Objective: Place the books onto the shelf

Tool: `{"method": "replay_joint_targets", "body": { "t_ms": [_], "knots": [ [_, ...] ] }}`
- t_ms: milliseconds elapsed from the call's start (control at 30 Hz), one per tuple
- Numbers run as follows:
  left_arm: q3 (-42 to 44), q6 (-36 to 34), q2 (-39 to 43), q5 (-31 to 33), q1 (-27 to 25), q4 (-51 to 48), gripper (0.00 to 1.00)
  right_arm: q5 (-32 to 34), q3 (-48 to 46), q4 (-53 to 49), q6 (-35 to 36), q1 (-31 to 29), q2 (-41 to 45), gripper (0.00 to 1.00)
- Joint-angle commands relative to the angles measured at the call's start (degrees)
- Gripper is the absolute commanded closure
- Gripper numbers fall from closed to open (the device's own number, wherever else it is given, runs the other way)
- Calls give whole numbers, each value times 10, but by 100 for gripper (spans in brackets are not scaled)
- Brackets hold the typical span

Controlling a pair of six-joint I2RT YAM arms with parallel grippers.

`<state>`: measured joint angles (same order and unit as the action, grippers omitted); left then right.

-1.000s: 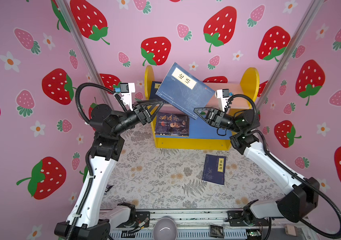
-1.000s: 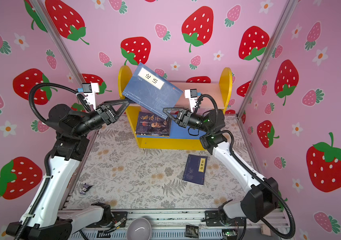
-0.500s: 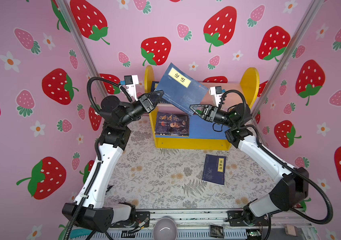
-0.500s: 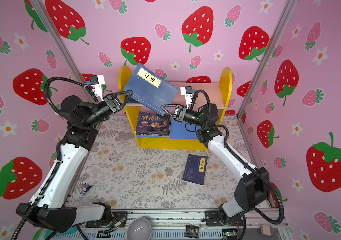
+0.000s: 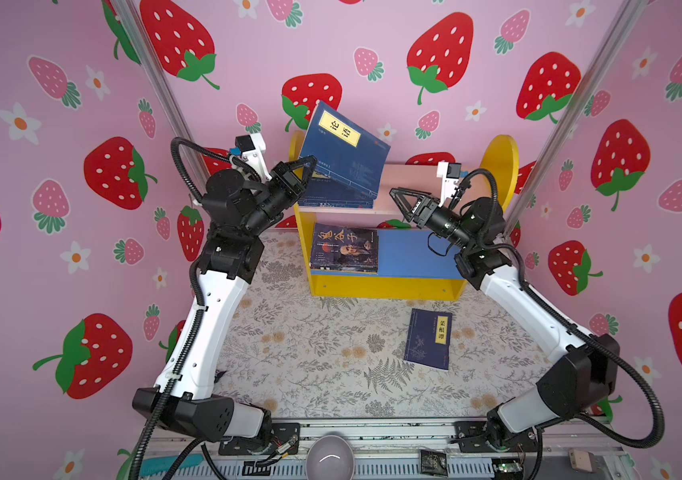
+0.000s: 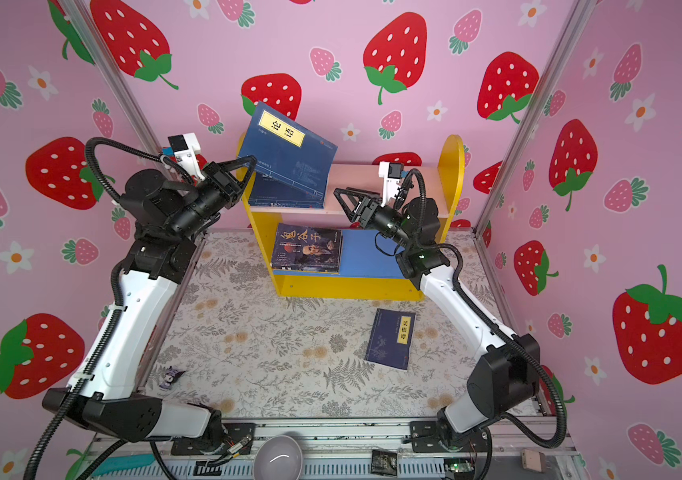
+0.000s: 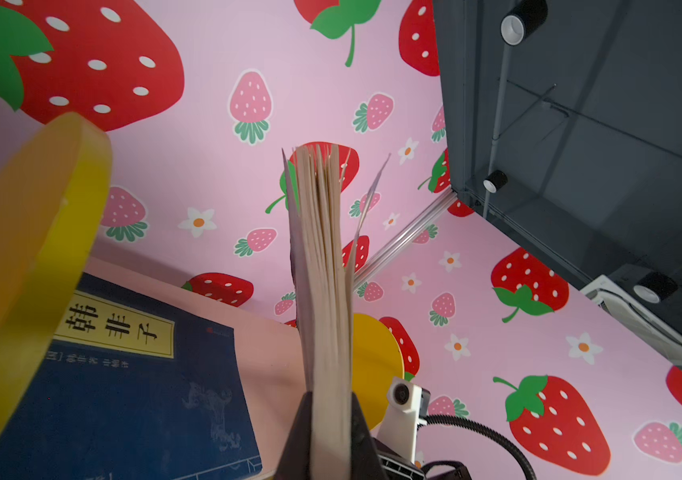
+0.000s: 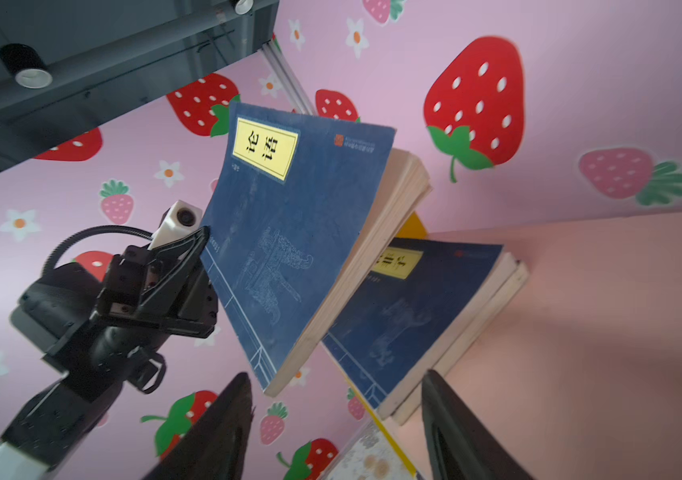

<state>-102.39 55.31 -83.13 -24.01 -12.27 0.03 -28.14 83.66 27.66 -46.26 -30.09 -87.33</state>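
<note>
Your left gripper point(image 5: 305, 165) is pinched tight on the lower corner of the held navy book point(image 5: 343, 158), which tilts up above the left end of the shelf point(image 5: 385, 286), clear of the pink upper board. Beneath it, the stacked navy books point(image 8: 414, 307) lie flat on that board. Your right gripper point(image 5: 398, 203) sits before the shelf's upper board, fingers wide, gripping nothing. The portrait book point(image 5: 343, 249) lies on the blue lower board, left side. The loose navy book point(image 5: 430, 338) lies on the floral mat point(image 5: 310, 345) in front of the shelf.
</note>
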Motion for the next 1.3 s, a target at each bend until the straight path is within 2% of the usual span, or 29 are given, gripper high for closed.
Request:
{"method": "replay_joint_targets", "body": {
  "t_ms": [0,67,167,500,967,1267],
  "knots": [
    [-57,32,-24,45,-10,-9,100,119,28,-51,123,-5,29,33],
    [-68,32,-34,52,-14,-28,100,173,37,-69,170,-16,28,33],
    [-54,38,-32,66,-14,-34,100,227,24,-35,219,-29,28,30],
    [-33,26,-27,90,-14,-63,100,226,189,-104,343,-67,-86,27],
    [-7,37,-24,93,-14,-64,100,212,305,-196,395,-90,-179,27],
    [9,51,-19,84,-13,-51,100,218,316,-206,407,-92,-183,26]
  ]
}}
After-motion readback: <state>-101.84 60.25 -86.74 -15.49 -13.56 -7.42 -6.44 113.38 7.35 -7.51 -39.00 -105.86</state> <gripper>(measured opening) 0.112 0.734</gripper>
